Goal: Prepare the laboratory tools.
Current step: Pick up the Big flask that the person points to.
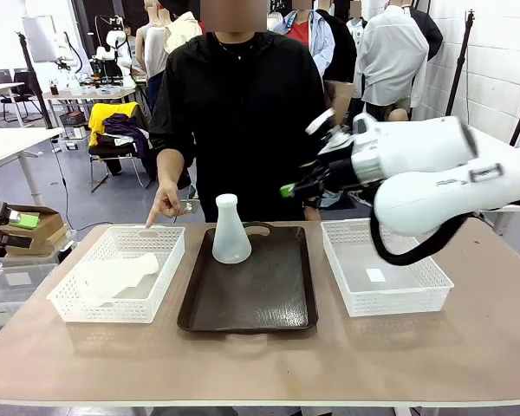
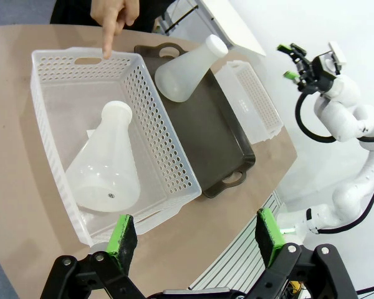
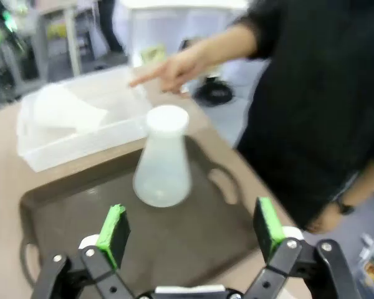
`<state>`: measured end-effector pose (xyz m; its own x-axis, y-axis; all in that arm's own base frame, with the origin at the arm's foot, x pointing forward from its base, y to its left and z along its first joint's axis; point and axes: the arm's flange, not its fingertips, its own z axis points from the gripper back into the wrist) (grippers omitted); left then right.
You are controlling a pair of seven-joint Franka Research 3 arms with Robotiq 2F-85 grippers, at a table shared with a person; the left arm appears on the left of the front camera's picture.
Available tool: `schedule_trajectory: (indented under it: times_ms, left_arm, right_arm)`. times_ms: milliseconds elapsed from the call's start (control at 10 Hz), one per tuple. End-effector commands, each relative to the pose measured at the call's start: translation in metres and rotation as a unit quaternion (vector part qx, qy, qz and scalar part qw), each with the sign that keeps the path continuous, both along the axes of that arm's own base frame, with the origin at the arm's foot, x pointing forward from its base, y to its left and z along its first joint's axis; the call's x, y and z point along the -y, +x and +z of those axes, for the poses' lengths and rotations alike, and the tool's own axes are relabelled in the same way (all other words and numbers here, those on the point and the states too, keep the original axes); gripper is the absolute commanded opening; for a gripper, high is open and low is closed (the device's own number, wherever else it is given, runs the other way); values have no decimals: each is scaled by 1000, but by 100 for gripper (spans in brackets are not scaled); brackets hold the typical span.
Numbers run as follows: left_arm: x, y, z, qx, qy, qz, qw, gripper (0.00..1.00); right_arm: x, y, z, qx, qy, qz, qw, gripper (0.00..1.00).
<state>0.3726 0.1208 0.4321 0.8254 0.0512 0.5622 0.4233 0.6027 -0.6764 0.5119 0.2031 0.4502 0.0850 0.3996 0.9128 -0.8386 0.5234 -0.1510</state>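
Two frosted-white conical flasks are out on the bench [image 1: 468, 347]. The standing flask [image 1: 231, 232] is upright on the dark brown tray [image 1: 260, 303], close to the tray's far edge and just beside its handle cut-out. The lying flask [image 1: 113, 276] rests on its side inside the left basket [image 1: 104, 310], a white lattice basket just beside the tray on the robot's left. The right basket [image 1: 390, 299], of the same kind, sits just beside the tray on the other side. A person in black stands beyond the tray's far edge, and the person's hand [image 1: 166, 204] points one finger down at the left basket's far rim. The right end effector [image 3: 190, 218] hangs in the air above the tray's right side, its green-padded fingers spread wide and holding nothing, apart from the standing flask. The left end effector [image 2: 195, 230] hovers near the left basket's near corner, to the left of the tray, also spread wide and empty.
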Motion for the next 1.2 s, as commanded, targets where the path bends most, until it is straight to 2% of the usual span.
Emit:
schedule_trajectory:
  times_ms: [0,100,200,400,600,700,800,900,1000,1100]
  left_arm:
    - [-1,0,0,6,-5,1,1000,100]
    - [-1,0,0,6,-5,1,1000,100]
    - [-1,0,0,6,-5,1,1000,100]
    - [-1,0,0,6,-5,1,1000,100]
    - [-1,0,0,6,-5,1,1000,100]
    - [-1,0,0,6,-5,1,1000,100]
    - [-1,0,0,6,-5,1,1000,100]
    - [0,0,0,0,0,0,1000,100]
    - [24,7,28,63,137,-7,989,100]
    - [43,20,45,91,230,-10,969,100]
  right_arm:
    - [51,-46,39,6,23,-102,994,100]
    - [76,-61,48,-4,53,-127,990,100]
    - [86,-75,53,9,61,-150,987,100]
    - [94,-91,51,12,68,-152,986,100]
    - [97,-86,44,13,79,-151,985,100]
    - [92,-83,42,34,97,-156,982,100]
    - [101,-71,42,6,58,-148,987,100]
    - [101,-71,42,6,58,-148,987,100]
    - [101,-71,42,6,58,-148,987,100]
    - [101,-71,42,6,58,-148,987,100]
